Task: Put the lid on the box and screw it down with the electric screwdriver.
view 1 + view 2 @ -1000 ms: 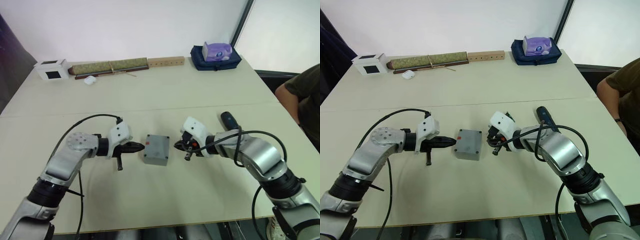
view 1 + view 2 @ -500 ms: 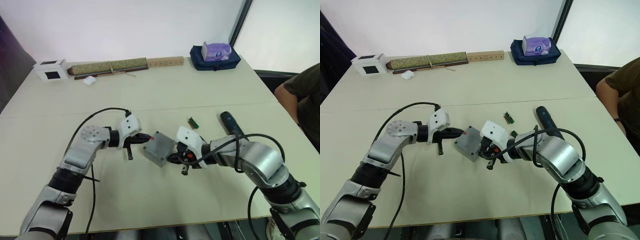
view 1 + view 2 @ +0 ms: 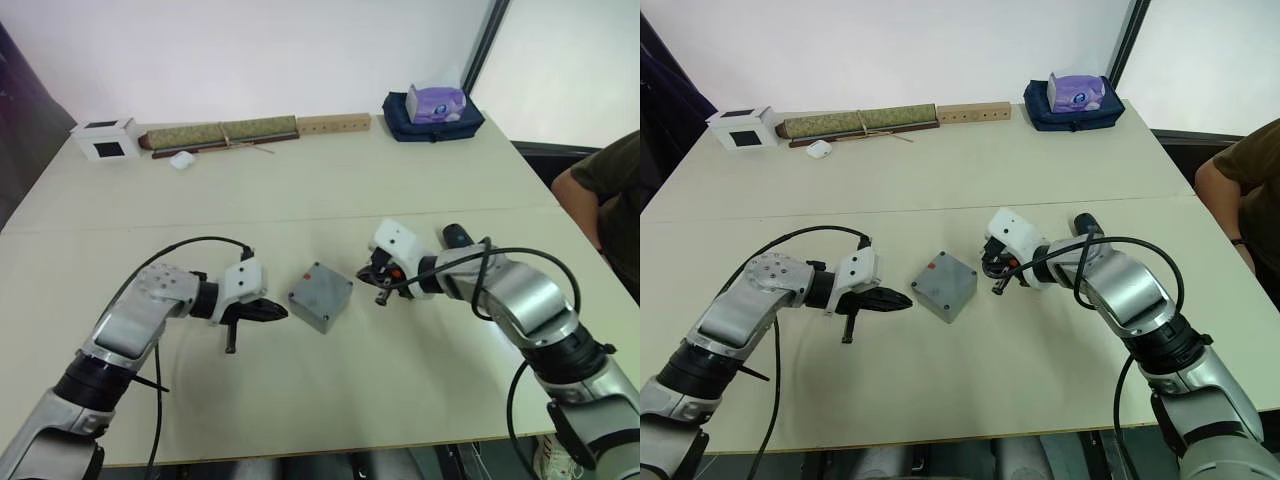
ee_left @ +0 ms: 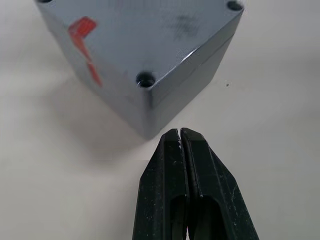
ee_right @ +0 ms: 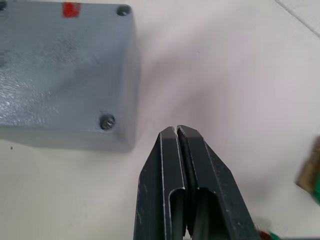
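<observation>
Fingers on both grippers pressed together, nothing held: left gripper (image 4: pixel 180 132) tips sit just short of a corner of the box (image 3: pixel 320 297), small gap of bare table between; right gripper (image 5: pixel 177 130) tips likewise just off the box's opposite side, not touching.

Box sits mid-table, turned diagonal to the table edge. The lid (image 3: pixel 945 282) is on top of it, flush to the walls, red mark near one corner. Left wrist view shows an empty screw hole at the nearest lid corner; right wrist view shows a screw head seated in the corner nearest that gripper.

Open table on all sides of the box; near edge well clear.

Both forearms low over the table (image 3: pixel 330 200), angled inward toward the box from either side.

Electric screwdriver (image 3: pixel 452 236) lies on the table just behind the right forearm, partly hidden.

Far edge: white box, long green roll, wooden block, dark blue bag. Person's arm at the right border.
</observation>
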You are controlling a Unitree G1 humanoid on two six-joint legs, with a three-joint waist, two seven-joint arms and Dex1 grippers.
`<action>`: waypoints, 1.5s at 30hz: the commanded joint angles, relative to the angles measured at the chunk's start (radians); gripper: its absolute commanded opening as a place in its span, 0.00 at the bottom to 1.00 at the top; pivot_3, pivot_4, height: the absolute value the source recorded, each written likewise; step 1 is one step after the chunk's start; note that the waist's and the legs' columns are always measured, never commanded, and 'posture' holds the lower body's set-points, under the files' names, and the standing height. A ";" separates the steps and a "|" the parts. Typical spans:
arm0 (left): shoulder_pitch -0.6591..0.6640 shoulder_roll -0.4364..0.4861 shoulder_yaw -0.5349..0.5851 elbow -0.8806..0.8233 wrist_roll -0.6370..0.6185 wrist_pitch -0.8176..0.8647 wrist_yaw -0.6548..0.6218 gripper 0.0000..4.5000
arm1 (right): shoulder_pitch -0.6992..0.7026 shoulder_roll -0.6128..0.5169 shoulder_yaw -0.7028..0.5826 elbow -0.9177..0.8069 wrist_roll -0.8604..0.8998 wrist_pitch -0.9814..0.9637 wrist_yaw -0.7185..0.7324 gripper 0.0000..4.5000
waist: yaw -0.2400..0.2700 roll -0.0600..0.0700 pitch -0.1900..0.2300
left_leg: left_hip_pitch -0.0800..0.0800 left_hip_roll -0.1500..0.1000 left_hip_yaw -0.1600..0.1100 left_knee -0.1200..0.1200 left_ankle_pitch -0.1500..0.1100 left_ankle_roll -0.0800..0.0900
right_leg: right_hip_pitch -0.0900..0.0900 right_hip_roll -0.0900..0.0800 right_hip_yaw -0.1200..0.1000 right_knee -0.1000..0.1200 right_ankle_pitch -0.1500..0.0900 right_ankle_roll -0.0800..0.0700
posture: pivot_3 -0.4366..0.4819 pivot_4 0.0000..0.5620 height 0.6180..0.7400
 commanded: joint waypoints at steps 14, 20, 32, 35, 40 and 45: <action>-0.085 -0.067 0.002 0.076 0.049 -0.078 0.068 0.00 | 0.030 0.067 0.003 -0.069 0.020 0.012 0.056 0.00 | -0.001 0.000 0.000 | 0.000 0.000 0.000 0.000 0.000 0.000 | 0.000 0.000 0.000 0.001 0.000 0.000 | 0.48 0.27 1.00; -0.096 -0.062 0.007 0.099 0.049 -0.097 0.066 0.00 | 0.033 0.058 0.001 -0.085 -0.002 0.017 0.046 0.00 | -0.002 0.000 0.000 | 0.000 0.000 0.000 0.000 0.000 0.000 | 0.000 0.000 0.000 0.001 0.000 0.000 | 0.48 0.27 1.00; -0.021 0.049 0.150 -0.131 -0.105 0.041 0.044 0.00 | 0.135 0.038 -0.231 -0.075 -0.105 -0.180 -0.111 0.11 | -0.002 0.000 0.000 | 0.001 0.000 0.000 0.000 0.000 0.000 | 0.000 0.000 0.000 0.002 0.000 0.000 | 0.48 0.27 1.00; -0.027 0.050 0.161 -0.172 -0.133 0.073 0.055 0.00 | 0.135 0.061 -0.237 -0.010 -0.118 -0.209 -0.126 0.35 | -0.002 0.000 0.000 | 0.001 0.000 0.000 0.000 0.000 0.000 | 0.000 0.000 0.000 0.002 0.000 0.000 | 0.48 0.27 1.00; -0.070 0.030 0.147 -0.173 -0.136 0.083 0.085 0.00 | 0.117 0.133 -0.266 0.150 -0.127 -0.271 -0.163 0.81 | -0.002 -0.001 0.000 | 0.001 0.000 0.000 0.000 0.000 -0.001 | 0.000 0.000 0.000 0.002 0.000 0.000 | 0.48 0.27 1.00; -0.092 0.016 0.140 -0.184 -0.143 0.093 0.099 0.00 | 0.092 0.176 -0.275 0.241 -0.127 -0.302 -0.165 0.99 | -0.003 -0.001 0.000 | 0.001 0.000 0.000 0.000 0.001 -0.001 | 0.000 0.000 0.000 0.002 0.000 0.000 | 0.48 0.27 1.00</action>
